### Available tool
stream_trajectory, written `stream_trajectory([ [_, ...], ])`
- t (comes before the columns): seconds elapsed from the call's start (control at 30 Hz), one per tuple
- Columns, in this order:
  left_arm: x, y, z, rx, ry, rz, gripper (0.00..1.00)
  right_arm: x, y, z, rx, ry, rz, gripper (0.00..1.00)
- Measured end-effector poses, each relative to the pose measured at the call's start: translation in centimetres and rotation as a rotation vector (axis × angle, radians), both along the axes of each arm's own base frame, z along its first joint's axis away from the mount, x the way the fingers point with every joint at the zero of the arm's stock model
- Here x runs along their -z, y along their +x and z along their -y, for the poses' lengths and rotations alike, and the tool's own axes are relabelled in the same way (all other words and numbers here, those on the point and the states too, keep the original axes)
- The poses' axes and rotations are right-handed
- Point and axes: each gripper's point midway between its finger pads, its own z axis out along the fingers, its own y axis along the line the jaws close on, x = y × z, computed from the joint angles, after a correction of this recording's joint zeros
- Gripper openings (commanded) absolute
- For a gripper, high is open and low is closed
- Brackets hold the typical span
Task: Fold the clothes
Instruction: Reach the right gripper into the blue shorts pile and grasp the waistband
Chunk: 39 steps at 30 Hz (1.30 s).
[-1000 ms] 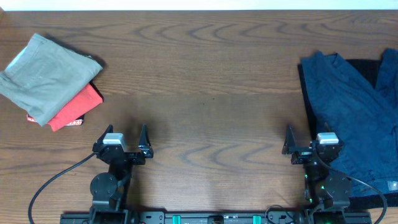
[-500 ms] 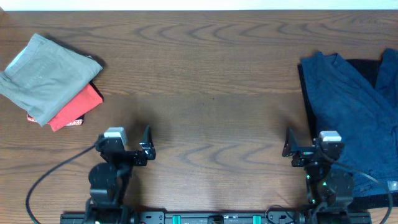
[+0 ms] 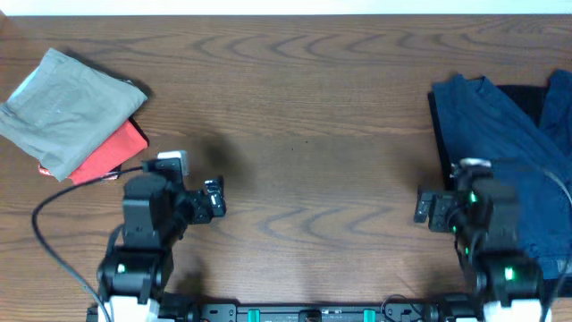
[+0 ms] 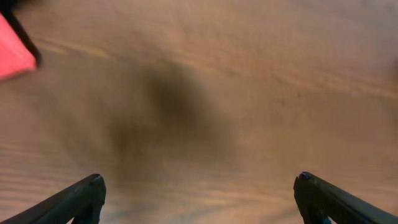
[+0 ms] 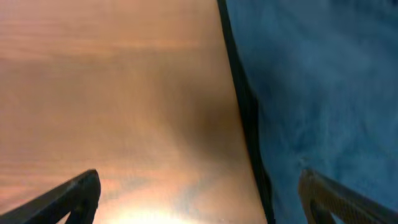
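The only lettering I can spot is some white print along the edge of the red garment [image 3: 112, 154], far too small to read. That red piece lies folded flat at about 10 o'clock on the table [image 3: 304, 98], with a folded grey-khaki garment [image 3: 67, 107] stacked on top of it and covering most of it; its corner shows bright, though blurred, in the left wrist view [image 4: 12, 57].

The navy-blue trousers [image 3: 500, 134] sprawl unfolded at 3 o'clock, soft matte cotton with rumpled ridges, running off the right edge. A black cloth [image 3: 529, 97] peeks out from beneath them, and its dark border lines the trousers' edge in the right wrist view [image 5: 245, 106].

The table is brown wood with a wavy grain.

The left gripper [image 3: 214, 199] hangs at 8 o'clock over bare wood, fingers [image 4: 92, 186] spread wide, grasping nothing. The right gripper [image 3: 425, 208], at 4 o'clock just beside the trousers' left edge, is likewise spread and empty, one fingertip [image 5: 311, 182] over the blue cloth [image 5: 323, 87].
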Motion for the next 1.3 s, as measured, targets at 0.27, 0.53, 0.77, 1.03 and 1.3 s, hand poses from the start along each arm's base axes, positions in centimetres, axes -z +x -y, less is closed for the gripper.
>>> stream_trajectory([
  [0.27, 1.8, -0.2, 1.1, 0.045, -0.038, -0.108, 0.98, 4.8, 1.1, 1.0, 0.051, -0.052, -0.262, 0.99],
  [0.53, 2.1, -0.3, 1.1, 0.047, -0.041, -0.121, 0.98, 8.5, -2.2, 6.7, 0.39, -0.212, -0.493, 0.78],
  [0.77, 2.2, -0.3, 1.1, 0.047, -0.04, -0.126, 0.98, 10.3, -2.7, 9.3, 0.538, -0.246, -0.546, 0.57],
  [1.03, 2.8, -0.2, 1.1, 0.046, -0.039, -0.149, 0.98, 10.5, -2.6, 10.0, 0.577, -0.244, -0.541, 0.5],
  [1.3, 2.9, -0.2, 1.1, 0.046, -0.039, -0.154, 0.98, 11.0, -2.4, 9.1, 0.56, -0.184, -0.544, 0.01],
])
